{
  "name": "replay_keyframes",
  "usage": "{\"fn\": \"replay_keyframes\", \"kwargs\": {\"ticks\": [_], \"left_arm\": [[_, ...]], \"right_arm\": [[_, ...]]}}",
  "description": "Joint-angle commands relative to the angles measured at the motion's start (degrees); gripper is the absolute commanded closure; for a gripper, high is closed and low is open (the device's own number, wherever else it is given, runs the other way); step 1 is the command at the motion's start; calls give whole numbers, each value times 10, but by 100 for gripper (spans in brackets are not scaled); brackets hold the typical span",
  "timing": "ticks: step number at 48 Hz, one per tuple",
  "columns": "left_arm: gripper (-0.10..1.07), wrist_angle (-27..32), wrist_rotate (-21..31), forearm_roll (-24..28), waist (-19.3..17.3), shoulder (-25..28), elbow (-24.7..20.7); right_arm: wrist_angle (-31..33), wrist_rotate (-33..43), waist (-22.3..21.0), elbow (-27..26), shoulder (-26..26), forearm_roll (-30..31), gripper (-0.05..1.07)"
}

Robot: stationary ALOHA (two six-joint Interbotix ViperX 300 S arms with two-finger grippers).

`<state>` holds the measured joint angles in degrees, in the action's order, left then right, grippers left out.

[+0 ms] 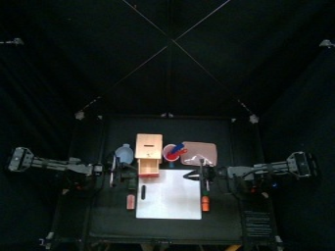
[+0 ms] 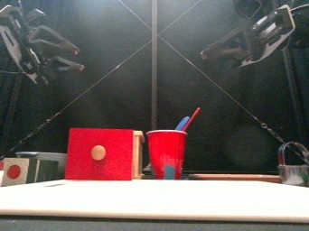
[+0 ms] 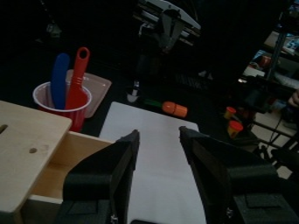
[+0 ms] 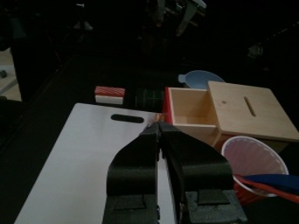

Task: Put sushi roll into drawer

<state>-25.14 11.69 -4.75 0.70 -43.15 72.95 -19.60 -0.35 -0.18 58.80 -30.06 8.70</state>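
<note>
A white board [image 1: 171, 199] is seen lying flat on the table [image 1: 98, 224], with the drawer [image 4: 222, 112] standing just beyond its far edge, pulled open toward the board, and nothing can be made out inside. Right beside the drawer a red cup [image 3: 66, 107] is parked, and a blue and a red utensil [image 3: 77, 72] are held upright in it; a blue disc [image 4: 201, 79] is glimpsed left of the drawer. The toy carrot [image 3: 174, 108] is spotted on the table just off the board's right edge, well apart from the drawer. A small red-and-white block [image 4: 108, 94] is lying off the board's left side. In the front view the drawer's red face [image 2: 100, 154] is flanked by the cup. The left gripper [image 3: 158, 147] is held off the board's left side, jaws spread wide and empty. The right gripper [image 4: 162, 133] is poised above the board, jaws pressed together, nothing between them.
</note>
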Motion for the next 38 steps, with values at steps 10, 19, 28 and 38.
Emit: {"fn": "replay_keyframes", "kwargs": {"ticks": [10,19,28,38], "left_arm": [[18,-3,2,4,-11,2,-8],[18,15,3,-36,-11,4,-18],[18,143,4,-121,-40,51,-79],[18,368,4,-234,-81,133,-172]], "right_arm": [[-5,1,2,-8,2,0,97],[-5,1,2,-9,2,0,97],[-5,1,2,-6,4,0,97],[-5,5,2,-10,10,-6,97]]}}
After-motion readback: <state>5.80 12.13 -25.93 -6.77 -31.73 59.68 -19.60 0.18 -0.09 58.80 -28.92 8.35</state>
